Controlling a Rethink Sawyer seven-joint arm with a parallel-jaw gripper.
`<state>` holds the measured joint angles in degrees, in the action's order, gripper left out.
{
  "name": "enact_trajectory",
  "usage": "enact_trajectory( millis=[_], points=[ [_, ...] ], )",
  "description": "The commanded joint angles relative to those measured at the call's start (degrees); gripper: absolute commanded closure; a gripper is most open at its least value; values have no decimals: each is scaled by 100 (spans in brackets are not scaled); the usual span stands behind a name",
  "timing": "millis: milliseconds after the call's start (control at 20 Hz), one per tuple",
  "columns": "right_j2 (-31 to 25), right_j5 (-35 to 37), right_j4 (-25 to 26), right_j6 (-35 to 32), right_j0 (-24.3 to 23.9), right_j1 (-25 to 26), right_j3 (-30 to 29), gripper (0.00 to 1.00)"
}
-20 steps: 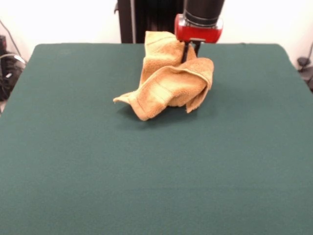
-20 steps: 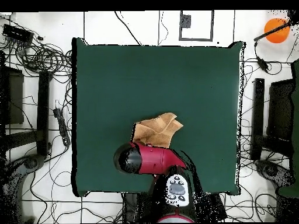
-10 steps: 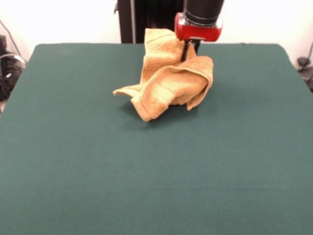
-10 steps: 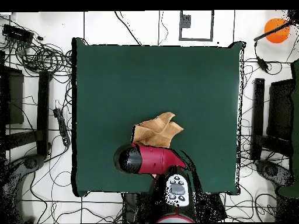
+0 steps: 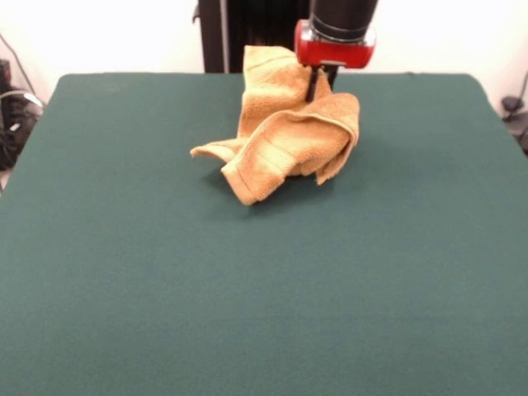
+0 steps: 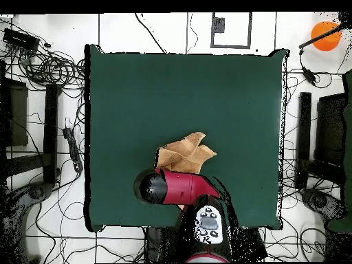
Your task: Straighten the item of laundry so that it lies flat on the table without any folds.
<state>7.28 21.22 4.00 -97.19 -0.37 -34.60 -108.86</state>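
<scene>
Mustard terry towel [image 5: 285, 136] is bunched in folds on the far middle of the green worktop [image 5: 247, 289], close to the robot's side. The claw [image 5: 318, 82] is sunk into its raised far edge; it is clamped on the cloth. The loose bulk is draped from the claw towards the camera and the picture's left.

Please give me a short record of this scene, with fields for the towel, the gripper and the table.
towel: golden-orange towel, bunched and folded, partly lifted, not flat
towel position: toward the robot's side of the table
gripper: gripper above the towel's raised part; jaws closed on the cloth
table: dark green table, far larger than the towel
task state: not yet straightened
</scene>
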Motion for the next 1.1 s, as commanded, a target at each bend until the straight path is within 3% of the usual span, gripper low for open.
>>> enact_trajectory(
  millis=[50, 1100],
  points=[
    [-245, 707, -223, -842, 109, -53, 393, 100],
    [-292, 350, -189, -890, 45, -109, 578, 100]
  ],
)
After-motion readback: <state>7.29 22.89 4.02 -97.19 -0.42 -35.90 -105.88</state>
